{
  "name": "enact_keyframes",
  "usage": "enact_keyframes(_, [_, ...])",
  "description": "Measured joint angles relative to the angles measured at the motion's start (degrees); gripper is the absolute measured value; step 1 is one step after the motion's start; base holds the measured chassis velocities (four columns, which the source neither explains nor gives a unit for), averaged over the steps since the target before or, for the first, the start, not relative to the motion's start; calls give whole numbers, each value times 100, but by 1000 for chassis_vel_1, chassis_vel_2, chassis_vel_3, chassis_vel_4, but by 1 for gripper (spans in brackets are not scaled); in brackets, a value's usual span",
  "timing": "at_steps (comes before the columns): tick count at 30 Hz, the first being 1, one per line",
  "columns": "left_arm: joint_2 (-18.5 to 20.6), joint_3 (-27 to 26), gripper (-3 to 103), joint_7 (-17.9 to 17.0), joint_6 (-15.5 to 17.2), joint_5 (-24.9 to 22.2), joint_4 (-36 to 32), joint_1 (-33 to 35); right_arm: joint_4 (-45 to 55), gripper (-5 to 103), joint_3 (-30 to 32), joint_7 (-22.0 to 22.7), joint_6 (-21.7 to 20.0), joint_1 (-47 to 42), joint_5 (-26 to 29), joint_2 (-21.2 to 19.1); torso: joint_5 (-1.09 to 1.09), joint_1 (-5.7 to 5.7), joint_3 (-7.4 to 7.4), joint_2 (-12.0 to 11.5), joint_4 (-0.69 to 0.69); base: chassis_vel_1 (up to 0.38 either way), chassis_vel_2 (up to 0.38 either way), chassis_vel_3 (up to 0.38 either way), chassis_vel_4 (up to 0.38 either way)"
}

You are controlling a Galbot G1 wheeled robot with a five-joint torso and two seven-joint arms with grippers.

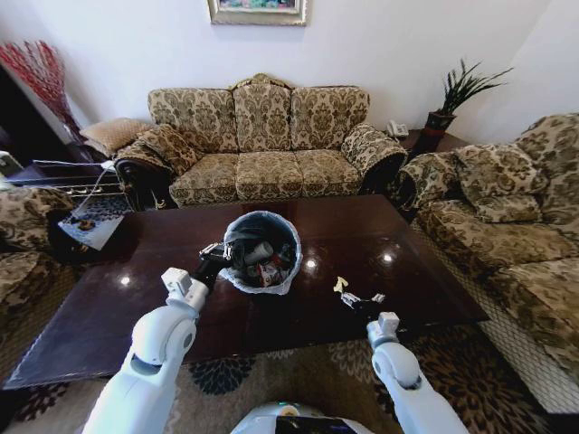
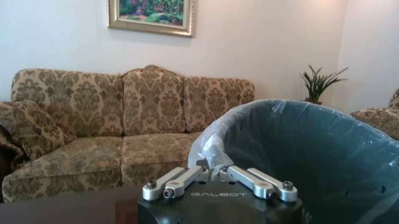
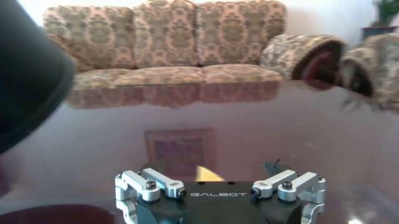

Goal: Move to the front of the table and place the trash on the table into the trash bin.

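A floral three-seat sofa [image 1: 262,136] lines the far wall under a framed picture [image 1: 258,9], with matching seats on both sides and a potted plant [image 1: 452,99] in the corner. The glossy dark table [image 1: 136,298] fills the middle of the room. Above it hangs the trash bin [image 1: 262,251], tipped toward the robot and holding a bottle and paper. The left gripper [image 1: 217,258] has its fingers clamped on the bin's lined rim. Small trash scraps [image 1: 348,291] lie near the table's front edge, the right gripper [image 1: 366,306] just beside them, fingers apart.
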Motion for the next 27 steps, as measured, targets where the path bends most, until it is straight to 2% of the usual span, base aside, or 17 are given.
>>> enact_keyframes(2, [-10,0,2,0,0,4,11,7,-69,100,-301,62,-50,197,97,-60,-1,0,0,0,-1,0,0,0,0])
enact_keyframes(6, [-18,-4,2,1,-1,8,18,15,-123,100,-485,237,-81,321,97,-70,-1,0,0,0,0,0,0,0,0])
enact_keyframes(9, [-3,-42,2,8,-8,-1,43,25,-201,103,-683,590,-267,495,-13,-52,0,0,0,0,-2,0,0,0,0])
enact_keyframes(11, [3,-46,2,9,-8,-5,62,16,-215,103,-694,637,-319,518,-16,-58,-1,0,0,0,-2,0,0,0,0])
enact_keyframes(14, [6,-42,2,11,-1,-10,104,-22,-290,91,-691,755,-374,543,-17,-86,0,0,0,0,-2,0,0,0,0])
enact_keyframes(17, [5,-30,2,14,11,-12,129,-38,-313,85,-678,776,-377,537,-8,-114,0,0,0,0,-3,0,0,0,0])
enact_keyframes(19, [-6,-10,2,16,20,-12,162,-60,-369,75,-650,770,-376,528,29,-138,0,0,0,0,-2,0,0,0,0])
enact_keyframes(20, [-6,-10,2,16,20,-12,162,-60,-369,75,-650,770,-376,528,29,-138,0,0,0,0,-2,0,0,0,0])
enact_keyframes(24, [-17,0,2,18,22,-26,165,-80,-436,53,-636,743,-369,500,123,-143,-1,0,0,0,-3,0,0,0,0])
enact_keyframes(26, [-15,-5,2,18,24,-32,163,-80,-452,53,-637,737,-356,499,124,-137,0,0,0,0,-3,0,0,0,0])
enact_keyframes(27, [-13,-11,2,18,26,-38,161,-80,-463,48,-638,736,-349,499,126,-128,0,0,0,0,-3,0,0,0,0])
